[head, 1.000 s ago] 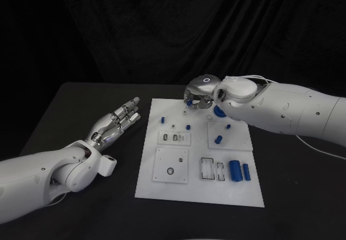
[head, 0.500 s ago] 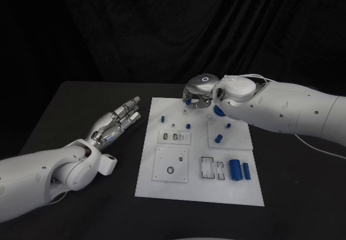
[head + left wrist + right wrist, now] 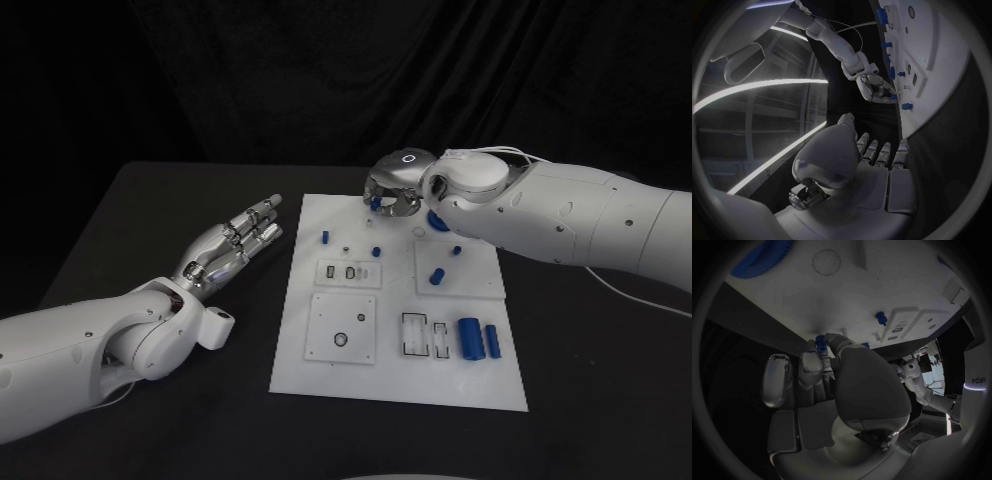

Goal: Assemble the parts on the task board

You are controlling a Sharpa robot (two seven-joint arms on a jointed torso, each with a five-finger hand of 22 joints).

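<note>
The white task board [image 3: 397,370] lies mid-table. My right hand [image 3: 392,193] hovers over its far edge and pinches a small blue peg [image 3: 378,204]; the right wrist view shows that peg [image 3: 821,346] between thumb and fingertip, just above the board [image 3: 879,285]. My left hand [image 3: 231,245] hovers left of the board, fingers stretched out, holding nothing. In the left wrist view, the left hand [image 3: 864,160] points toward the right hand [image 3: 874,89] and the board [image 3: 942,65].
On the board stand small blue pegs [image 3: 326,239] [image 3: 378,251] [image 3: 457,251], a short cylinder [image 3: 437,279], and two larger cylinders [image 3: 470,338] [image 3: 493,344] at the near right. A blue gear [image 3: 761,260] lies beside the right hand. Black table surrounds the board.
The right hand with its peg has edged slightly toward the board's far left. The left hand has stayed still.
</note>
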